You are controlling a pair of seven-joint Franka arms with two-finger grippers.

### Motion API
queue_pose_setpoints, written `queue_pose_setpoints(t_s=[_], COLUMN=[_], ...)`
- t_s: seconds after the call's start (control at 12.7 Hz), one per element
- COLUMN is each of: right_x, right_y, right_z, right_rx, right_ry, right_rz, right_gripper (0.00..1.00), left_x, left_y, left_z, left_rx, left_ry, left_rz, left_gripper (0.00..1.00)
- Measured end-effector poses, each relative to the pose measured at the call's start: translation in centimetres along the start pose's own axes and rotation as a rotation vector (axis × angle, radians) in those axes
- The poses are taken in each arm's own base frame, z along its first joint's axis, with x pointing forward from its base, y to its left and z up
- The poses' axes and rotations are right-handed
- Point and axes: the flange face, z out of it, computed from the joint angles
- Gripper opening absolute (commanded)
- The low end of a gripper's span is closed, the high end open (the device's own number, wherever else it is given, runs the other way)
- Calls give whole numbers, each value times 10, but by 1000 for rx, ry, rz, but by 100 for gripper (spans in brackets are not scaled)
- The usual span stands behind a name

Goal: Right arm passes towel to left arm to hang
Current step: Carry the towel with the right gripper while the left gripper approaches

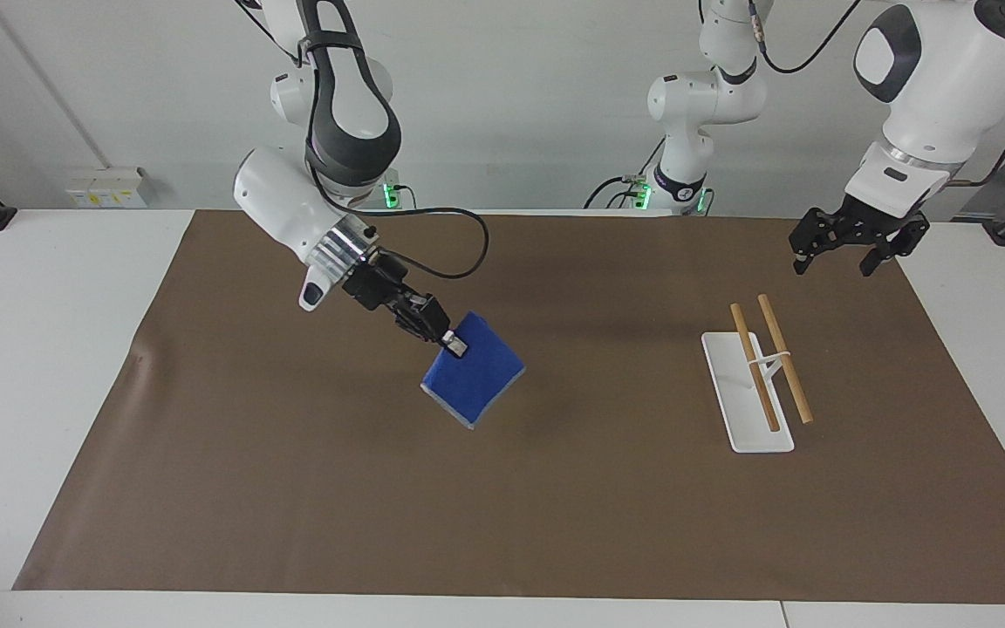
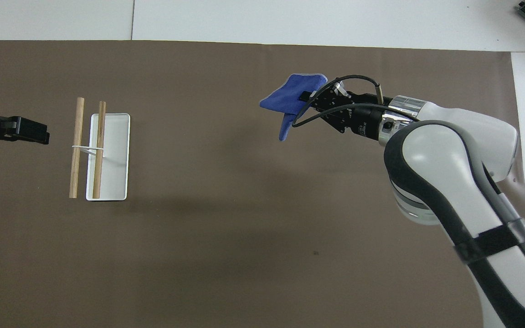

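Note:
My right gripper [image 1: 454, 345] is shut on the top edge of the bright-blue towel [image 1: 474, 381] and holds it in the air over the middle of the brown mat. The towel hangs tilted below the fingers; it also shows in the overhead view [image 2: 292, 99] at the tip of the right gripper [image 2: 307, 95]. My left gripper [image 1: 843, 255] is open and empty, waiting in the air over the mat's edge at the left arm's end; in the overhead view its tip [image 2: 39, 133] shows beside the rack.
A white rack base [image 1: 742, 414] with two wooden bars [image 1: 783, 358] stands on the brown mat [image 1: 502, 523] toward the left arm's end; it also shows in the overhead view [image 2: 112, 157]. A black cable [image 1: 459, 253] loops from the right wrist.

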Motion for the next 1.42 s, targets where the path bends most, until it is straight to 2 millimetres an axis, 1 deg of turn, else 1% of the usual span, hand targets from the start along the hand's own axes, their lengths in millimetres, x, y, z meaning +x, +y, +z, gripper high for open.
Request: queue_pose_setpoints(t_s=[0.24, 0.39, 0.47, 0.55, 0.63, 0.71, 0.87, 1.02, 1.1, 1.18, 1.26, 1.42], right_x=[-30, -40, -44, -49, -55, -60, -60, -61, -64, -68, -74, -82], right_y=[-3, -5, -6, -8, -10, -11, -12, -12, -12, -13, -14, -13], right_z=[24, 30, 32, 34, 37, 39, 39, 39, 41, 43, 47, 51], right_rx=[30, 51, 62, 70, 73, 74, 74, 74, 74, 76, 80, 96], right_ry=[33, 22, 30, 37, 38, 39, 42, 41, 36, 28, 16, 2], right_rz=[36, 68, 83, 88, 86, 84, 83, 83, 92, 121, 156, 217], right_gripper=[0, 0, 0, 0, 0, 0, 0, 0, 0, 0, 0, 0], left_x=[0, -3, -5, -9, -14, -20, -30, -36, -36, -34, -30, -24], left_y=[7, 11, 18, 34, 54, 79, 125, 165, 179, 185, 186, 185], left_z=[-2, -8, -10, -8, 0, 10, 29, 32, 31, 31, 34, 50], left_rx=[0, -6, -32, -75, -123, -176, -274, -347, -381, -426, -481, -550], left_ry=[4, 13, 8, -5, -25, -46, -51, -21, -1, 16, 44, 98], left_rz=[11, 16, 15, -11, -73, -169, -393, -620, -720, -799, -869, -948], left_gripper=[100, 100, 100, 100, 100, 100, 100, 100, 100, 100, 100, 100])
